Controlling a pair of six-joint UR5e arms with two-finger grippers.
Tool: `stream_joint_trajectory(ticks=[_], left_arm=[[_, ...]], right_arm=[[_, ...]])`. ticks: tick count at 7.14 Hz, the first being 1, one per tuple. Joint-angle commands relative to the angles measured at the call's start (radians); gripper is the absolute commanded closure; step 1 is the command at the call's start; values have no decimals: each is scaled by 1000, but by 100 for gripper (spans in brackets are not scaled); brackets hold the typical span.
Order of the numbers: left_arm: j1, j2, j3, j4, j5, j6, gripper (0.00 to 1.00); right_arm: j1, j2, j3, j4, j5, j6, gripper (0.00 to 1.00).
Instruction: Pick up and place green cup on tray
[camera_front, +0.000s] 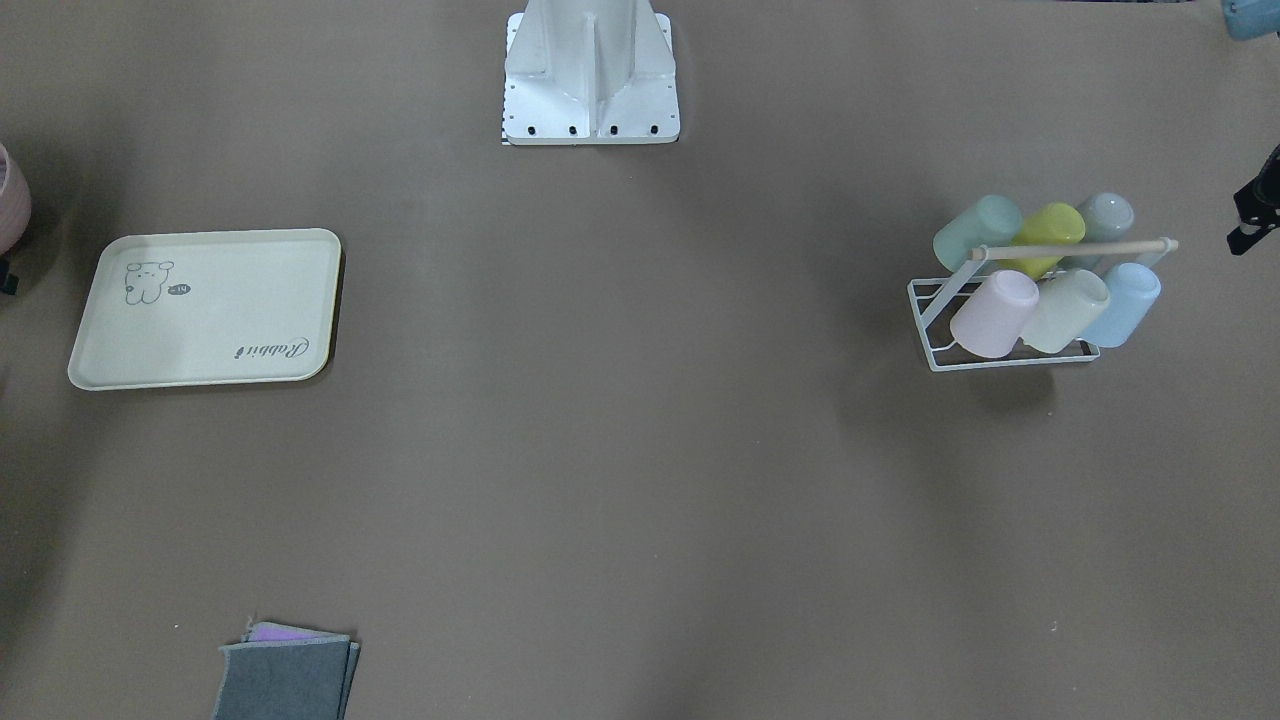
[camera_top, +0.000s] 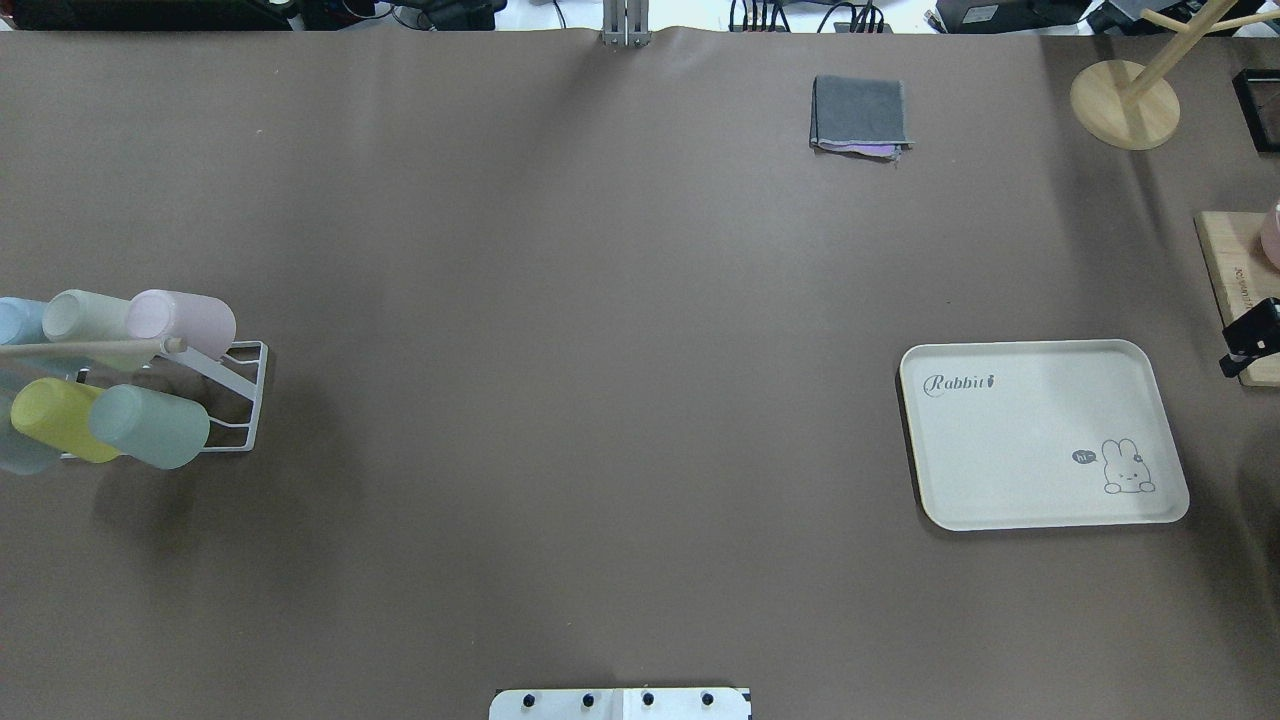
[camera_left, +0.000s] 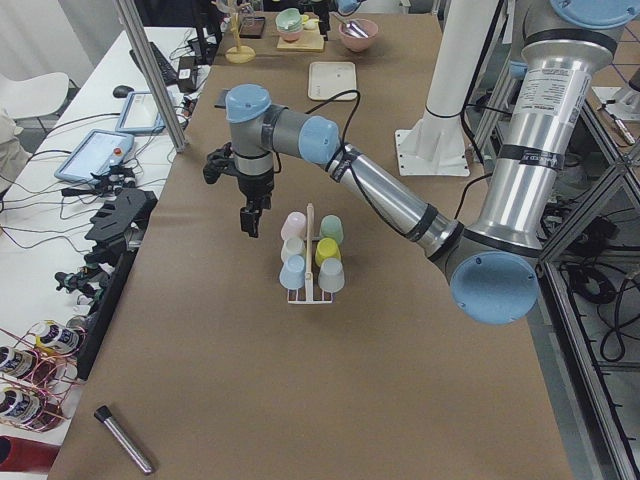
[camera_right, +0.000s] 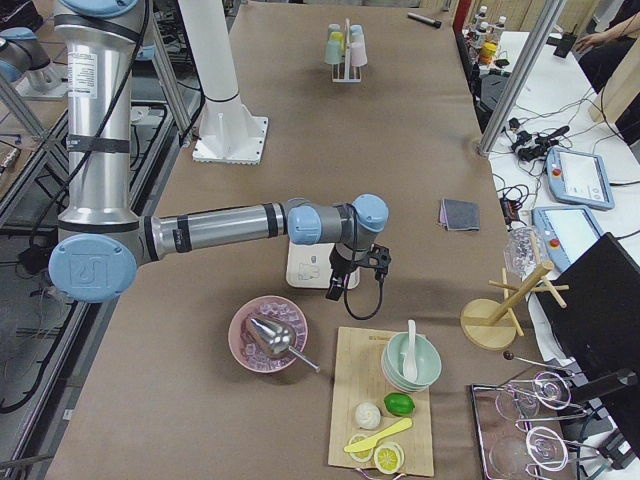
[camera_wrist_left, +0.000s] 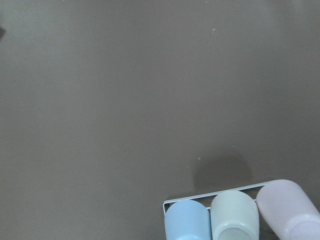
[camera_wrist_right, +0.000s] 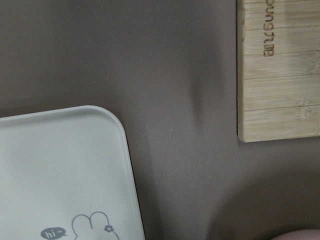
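The green cup (camera_front: 978, 232) is a mint-teal tumbler lying tilted on a white wire rack (camera_front: 935, 330), in the row nearer the robot, next to a yellow-green cup (camera_front: 1050, 232). It also shows in the overhead view (camera_top: 150, 427) and the left side view (camera_left: 331, 229). The cream tray (camera_top: 1020, 450) lies flat and bare far across the table (camera_front: 200, 330). My left gripper (camera_front: 1243, 238) hangs above the table beside the rack, apart from the cups; I cannot tell its state. My right gripper (camera_top: 1243, 352) hovers just past the tray's outer edge; I cannot tell its state.
Pink (camera_wrist_left: 287, 210), cream-green (camera_wrist_left: 234, 217) and blue (camera_wrist_left: 187, 222) cups fill the rack's other row. A wooden board (camera_top: 1235, 280) and a pink bowl (camera_right: 268, 335) sit beyond the tray. A folded grey cloth (camera_top: 860, 112) lies at the far edge, and a wooden stand (camera_top: 1125, 100) is in the corner.
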Motion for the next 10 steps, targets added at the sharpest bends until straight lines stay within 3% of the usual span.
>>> stream_joint_trajectory(ticks=[1, 4, 6, 9, 10], left_arm=[[29, 71, -71, -1, -9, -56, 1], [133, 180, -227, -11, -14, -214, 1], [239, 183, -293, -17, -12, -370, 1], [424, 176, -324, -138, 2, -623, 1], [511, 169, -333, -180, 46, -724, 1]], right_arm=[[-36, 13, -20, 55, 9, 49, 0], [-88, 14, -55, 149, 13, 89, 0], [-115, 14, -86, 180, 11, 110, 2], [-161, 11, -92, 200, 11, 159, 15], [-166, 11, -92, 201, 11, 161, 23]])
